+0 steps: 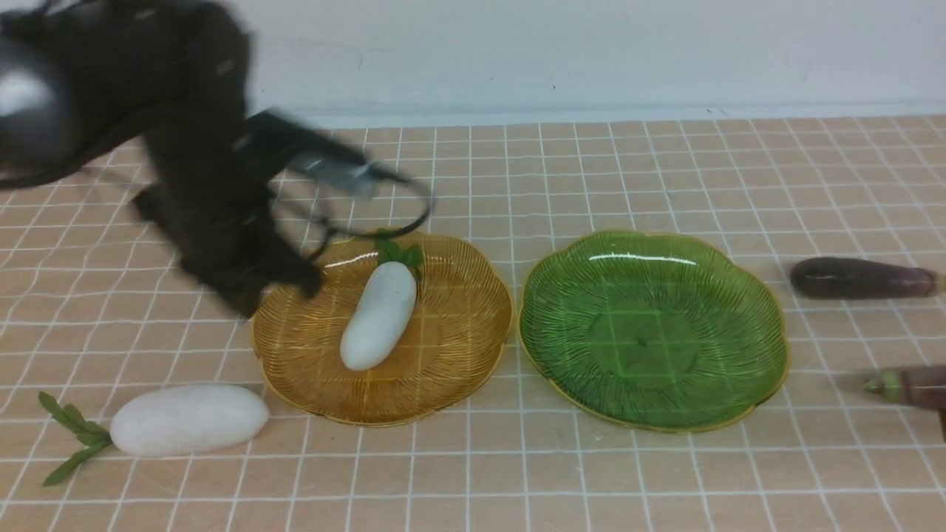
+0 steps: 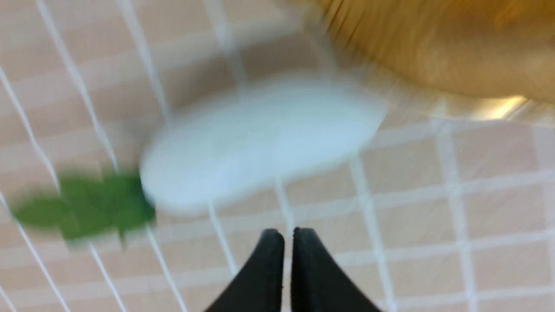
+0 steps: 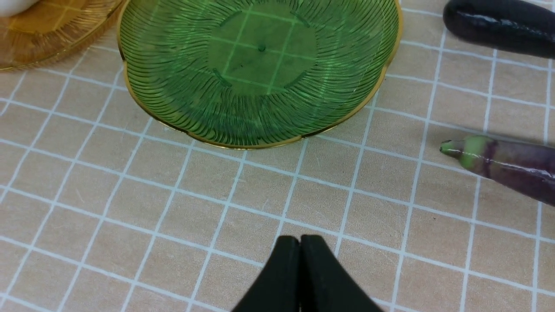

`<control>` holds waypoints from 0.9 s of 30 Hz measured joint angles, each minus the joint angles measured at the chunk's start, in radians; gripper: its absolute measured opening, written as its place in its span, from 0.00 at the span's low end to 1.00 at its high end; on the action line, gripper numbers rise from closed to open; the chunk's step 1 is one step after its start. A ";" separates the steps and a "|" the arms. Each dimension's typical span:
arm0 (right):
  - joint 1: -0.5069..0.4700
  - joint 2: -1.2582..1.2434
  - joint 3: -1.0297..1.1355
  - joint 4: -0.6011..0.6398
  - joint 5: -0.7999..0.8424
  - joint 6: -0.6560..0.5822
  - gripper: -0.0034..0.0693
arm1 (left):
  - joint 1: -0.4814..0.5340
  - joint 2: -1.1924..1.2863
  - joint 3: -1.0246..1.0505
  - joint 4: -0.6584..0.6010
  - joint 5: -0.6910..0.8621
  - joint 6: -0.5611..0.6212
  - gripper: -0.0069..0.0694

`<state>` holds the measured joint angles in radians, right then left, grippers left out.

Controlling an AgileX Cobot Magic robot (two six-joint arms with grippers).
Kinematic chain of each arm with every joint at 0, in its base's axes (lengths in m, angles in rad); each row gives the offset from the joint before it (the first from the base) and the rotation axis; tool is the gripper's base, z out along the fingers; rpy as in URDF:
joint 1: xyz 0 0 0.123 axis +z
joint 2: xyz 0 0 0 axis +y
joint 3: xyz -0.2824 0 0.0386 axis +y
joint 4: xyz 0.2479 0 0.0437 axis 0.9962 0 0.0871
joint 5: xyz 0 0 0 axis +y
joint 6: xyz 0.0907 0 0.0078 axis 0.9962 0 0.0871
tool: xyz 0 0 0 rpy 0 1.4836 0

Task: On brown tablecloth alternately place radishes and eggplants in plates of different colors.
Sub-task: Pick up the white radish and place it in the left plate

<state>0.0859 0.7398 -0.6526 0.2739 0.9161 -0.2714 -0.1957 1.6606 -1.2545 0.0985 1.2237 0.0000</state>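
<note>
Radish [image 1: 379, 316] in amber plate [image 1: 310, 369] (L).

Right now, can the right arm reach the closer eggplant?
Probably yes: only bare tablecloth lies between the right arm and that eggplant, but its jaws are shut and must open first.

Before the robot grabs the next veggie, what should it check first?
1. One radish in a plate: ok. A radish lies in the yellow plate.
2. Green plate free for an eggplant: ok, nothing in it.
3. Eggplants ready: ok. The near eggplant and far eggplant lie on the cloth, right of the green plate.
4. Right fingers open to grab: not ok, they are shut.
5. Left fingers empty: ok, shut on nothing.
6. Left arm clear of the yellow plate: ok, its fingers are up over the cloth.
</note>
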 joint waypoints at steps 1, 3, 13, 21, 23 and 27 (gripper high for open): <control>0.000 0.000 0.000 0.001 -0.004 0.000 0.03 | 0.008 -0.004 0.033 0.000 0.000 -0.012 0.13; 0.000 0.000 0.000 0.005 -0.012 0.000 0.03 | 0.021 -0.006 0.089 0.001 -0.007 -0.016 0.17; 0.000 0.000 0.000 0.011 -0.024 0.000 0.03 | 0.025 0.028 0.167 0.000 -0.294 0.126 0.59; 0.000 0.000 0.000 0.015 -0.024 0.000 0.03 | 0.025 0.124 0.168 0.087 -0.373 0.186 0.96; 0.000 0.000 0.000 0.015 -0.024 0.000 0.03 | 0.025 0.158 0.168 0.098 -0.362 0.187 0.91; 0.000 0.000 0.000 0.015 -0.024 0.000 0.03 | 0.025 0.183 0.168 0.100 -0.290 0.166 0.60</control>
<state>0.0859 0.7398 -0.6526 0.2892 0.8920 -0.2714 -0.1702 1.8440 -1.0868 0.1987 0.9341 0.1659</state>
